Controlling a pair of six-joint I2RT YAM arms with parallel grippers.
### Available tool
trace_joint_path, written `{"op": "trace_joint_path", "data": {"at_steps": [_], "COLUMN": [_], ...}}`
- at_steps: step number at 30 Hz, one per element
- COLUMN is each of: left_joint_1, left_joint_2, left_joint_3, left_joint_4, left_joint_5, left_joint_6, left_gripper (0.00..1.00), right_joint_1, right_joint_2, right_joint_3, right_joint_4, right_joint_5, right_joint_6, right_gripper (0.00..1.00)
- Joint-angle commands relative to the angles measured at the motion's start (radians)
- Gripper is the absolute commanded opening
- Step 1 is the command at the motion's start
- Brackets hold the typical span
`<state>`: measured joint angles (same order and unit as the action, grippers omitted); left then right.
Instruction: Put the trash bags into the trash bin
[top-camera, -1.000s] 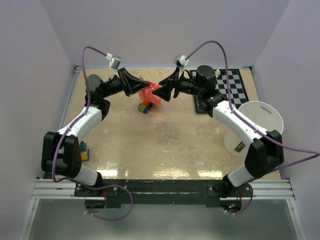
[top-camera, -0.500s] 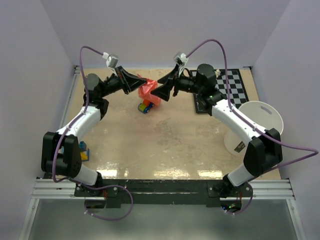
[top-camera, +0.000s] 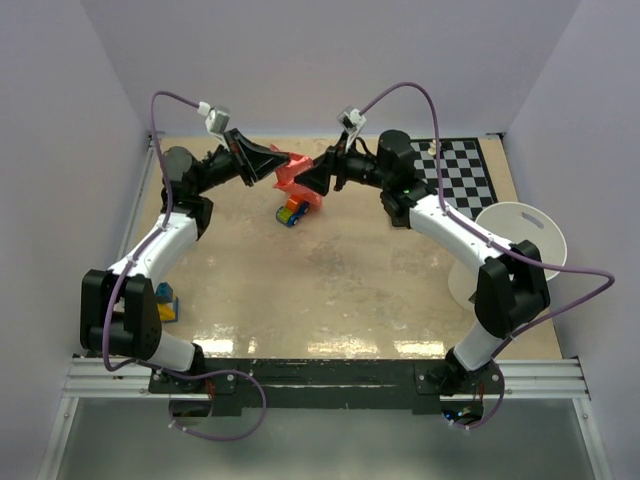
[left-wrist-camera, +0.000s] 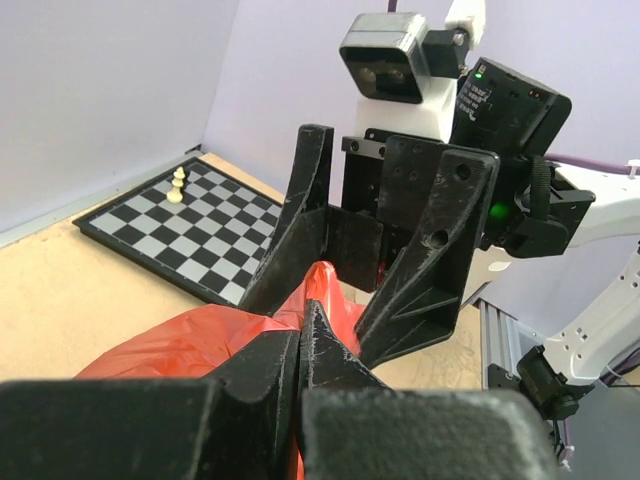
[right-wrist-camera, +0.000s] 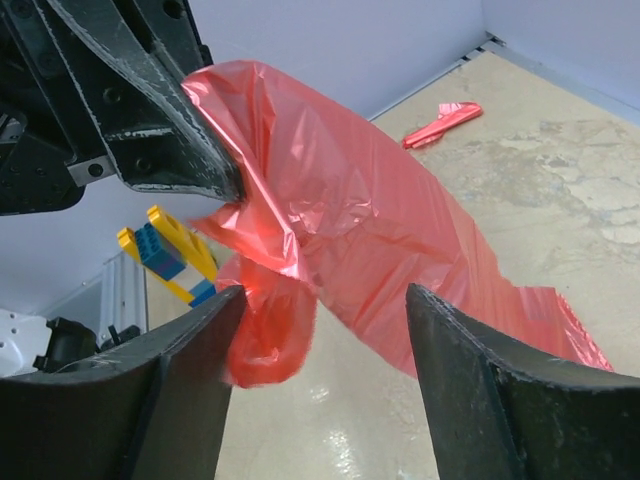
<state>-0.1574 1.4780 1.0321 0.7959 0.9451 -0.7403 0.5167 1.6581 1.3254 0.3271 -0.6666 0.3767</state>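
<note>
The red-pink trash bag (top-camera: 292, 176) hangs crumpled at the back of the table between the two grippers. My left gripper (top-camera: 278, 164) is shut on an edge of the bag (left-wrist-camera: 200, 335) and holds it up. My right gripper (top-camera: 312, 180) is open, its jaws wide on either side of the hanging film (right-wrist-camera: 350, 230), facing the left gripper. The white trash bin (top-camera: 510, 255) stands at the right edge, partly hidden behind my right arm, far from the bag.
A toy of yellow and blue blocks (top-camera: 291, 212) lies on the table under the bag. More blocks (top-camera: 165, 303) sit by the left arm's base. A checkerboard (top-camera: 455, 172) with a white chess piece lies at the back right. A small red scrap (right-wrist-camera: 440, 122) lies on the table.
Both grippers have moved only slightly with the bag. The bag still hangs above the block toy.
</note>
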Motion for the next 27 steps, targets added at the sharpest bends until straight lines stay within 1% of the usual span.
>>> {"op": "trace_joint_path", "data": {"at_steps": [1, 2, 5, 8, 11, 13, 17, 20, 21, 22, 23, 24, 25, 26, 27], "left_joint_1": [0.027, 0.03, 0.038, 0.042, 0.055, 0.061, 0.079, 0.093, 0.102, 0.114, 0.127, 0.134, 0.136, 0.136, 0.127], "left_joint_2": [-0.047, -0.048, -0.056, -0.065, -0.071, -0.076, -0.087, -0.096, -0.102, -0.11, -0.117, -0.126, -0.131, -0.139, -0.163], "left_joint_3": [0.006, 0.006, -0.007, -0.026, -0.047, -0.052, -0.056, -0.058, -0.05, -0.04, -0.026, 0.002, 0.038, 0.118, 0.172], "left_joint_4": [0.034, 0.034, 0.034, 0.034, 0.037, 0.037, 0.022, 0.009, -0.019, -0.061, -0.123, -0.2, -0.337, -0.535, -0.743], "left_joint_5": [-0.009, -0.008, -0.006, 0.001, 0.004, 0.009, 0.021, 0.034, 0.043, 0.061, 0.089, 0.133, 0.193, 0.198, 0.138], "left_joint_6": [-0.004, -0.005, -0.01, -0.013, -0.033, -0.041, -0.042, -0.036, -0.016, 0.016, 0.072, 0.15, 0.289, 0.465, 0.684], "left_gripper": [0.0, 0.0, 0.0, 0.0, 0.0, 0.0, 0.0, 0.0, 0.04, 0.16, 0.31, 0.4, 0.45, 0.51, 0.54], "right_joint_1": [0.006, 0.006, 0.006, 0.006, 0.006, 0.006, 0.003, -0.007, -0.006, -0.006, -0.007, -0.006, -0.006, -0.006, -0.006], "right_joint_2": [-0.014, -0.017, -0.023, -0.023, -0.02, -0.021, -0.05, -0.083, -0.09, -0.093, -0.095, -0.09, -0.081, -0.069, -0.048], "right_joint_3": [0.051, 0.048, 0.051, 0.066, 0.081, 0.087, 0.104, 0.092, 0.1, 0.107, 0.126, 0.176, 0.222, 0.271, 0.332], "right_joint_4": [0.067, 0.072, 0.082, 0.092, 0.093, 0.072, -0.066, -0.135, -0.164, -0.189, -0.215, -0.262, -0.308, -0.377, -0.445], "right_joint_5": [0.012, 0.012, 0.01, 0.019, 0.002, -0.004, 0.05, 0.051, 0.073, 0.078, 0.085, 0.105, 0.116, 0.127, 0.142], "right_joint_6": [0.014, 0.013, 0.005, -0.024, -0.062, -0.102, -0.24, -0.321, -0.359, -0.369, -0.369, -0.418, -0.447, -0.467, -0.482], "right_gripper": [0.63, 0.58, 0.46, 0.36, 0.17, 0.0, 0.0, 0.0, 0.0, 0.0, 0.0, 0.0, 0.0, 0.0, 0.0]}}
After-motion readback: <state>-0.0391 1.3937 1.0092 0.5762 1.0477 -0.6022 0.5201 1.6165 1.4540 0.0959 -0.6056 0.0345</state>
